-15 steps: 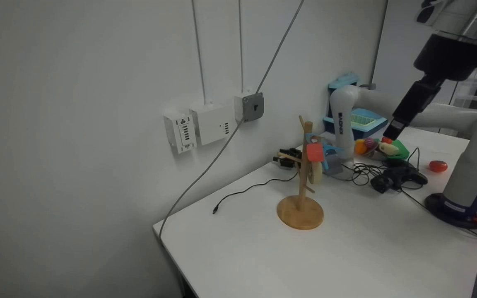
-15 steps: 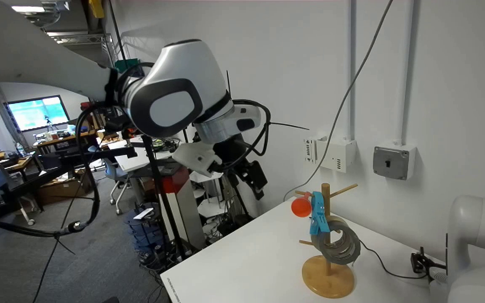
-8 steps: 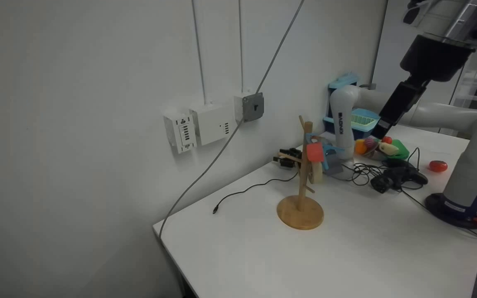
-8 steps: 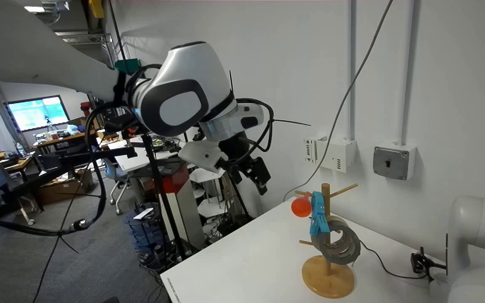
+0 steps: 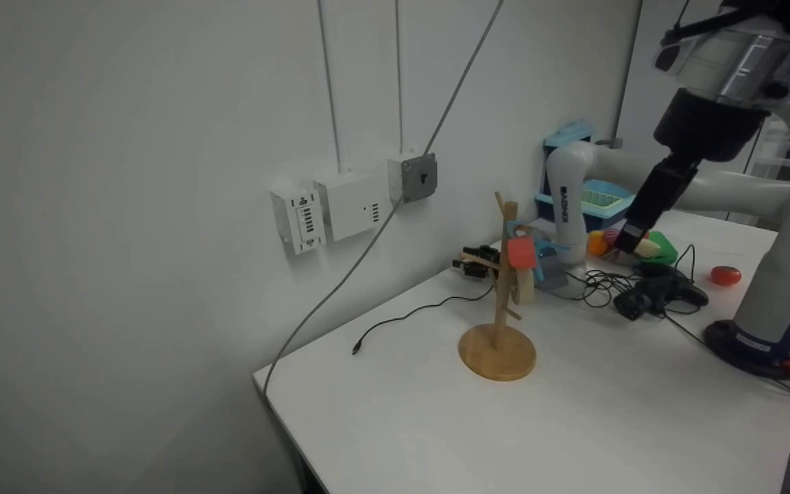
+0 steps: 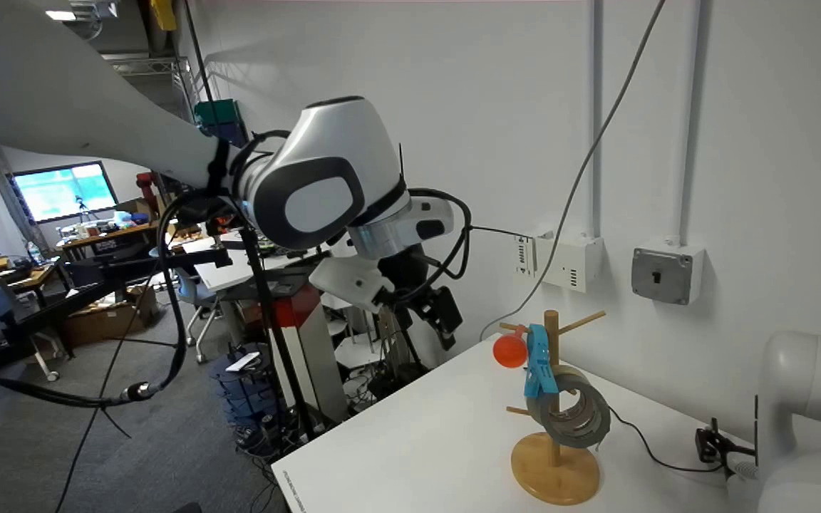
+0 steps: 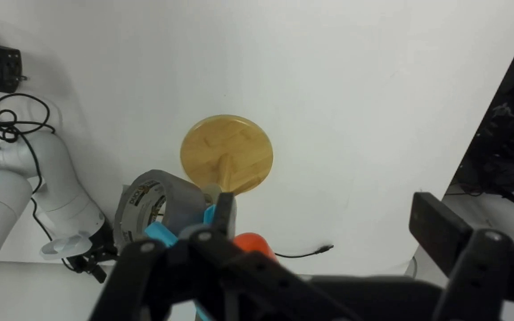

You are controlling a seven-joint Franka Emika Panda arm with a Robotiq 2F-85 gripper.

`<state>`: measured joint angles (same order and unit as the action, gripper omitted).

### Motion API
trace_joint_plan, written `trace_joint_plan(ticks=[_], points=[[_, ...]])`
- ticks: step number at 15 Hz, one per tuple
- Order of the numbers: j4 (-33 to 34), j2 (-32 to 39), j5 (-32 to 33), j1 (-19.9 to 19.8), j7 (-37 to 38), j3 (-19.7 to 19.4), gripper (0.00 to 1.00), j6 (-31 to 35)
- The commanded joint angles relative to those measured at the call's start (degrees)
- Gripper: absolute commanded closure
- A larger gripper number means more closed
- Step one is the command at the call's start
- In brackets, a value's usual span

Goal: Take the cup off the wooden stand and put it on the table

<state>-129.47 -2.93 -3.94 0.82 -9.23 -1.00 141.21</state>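
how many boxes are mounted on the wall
3, in a row in an exterior view: a white box at the row's left end, another white box in the middle, and a grey-fronted box at the right end. The robot arm may hide more.

wrist view: the gripper [image 7: 328,223], blurred and cut off by the frame, hides part of the red cup [image 7: 254,242] and of the blue clip [image 7: 161,233]; beyond its base, the wooden stand [image 7: 226,149] is mostly covered. exterior views: the frame cuts the near part of the table [image 6: 410,442] in both. in an exterior view, the robot arm [image 6: 83,92] is cut off at left and another arm [image 6: 820,381] at right; the tape [image 6: 573,432] partly hides the stand; the lettering [image 6: 293,491] on the table and the contents of the far-left screen [image 6: 65,191] are too small to read. in an exterior view, the gripper partly hides a heap of coloured pieces [image 5: 610,238].
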Motion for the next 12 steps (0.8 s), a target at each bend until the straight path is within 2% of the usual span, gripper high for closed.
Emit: trace_joint_plan(ticks=[1,6,12], points=[[1.0,4.1,0.3,-0.5,-2.1,0.0,0.00,3.6],[1.7,8.5,-1.4,-1.0,-6.2,0.4,0.00,9.7],[3.6,13.3,-9.2,-3.0,-17.1,3.1,0.00,14.7]])
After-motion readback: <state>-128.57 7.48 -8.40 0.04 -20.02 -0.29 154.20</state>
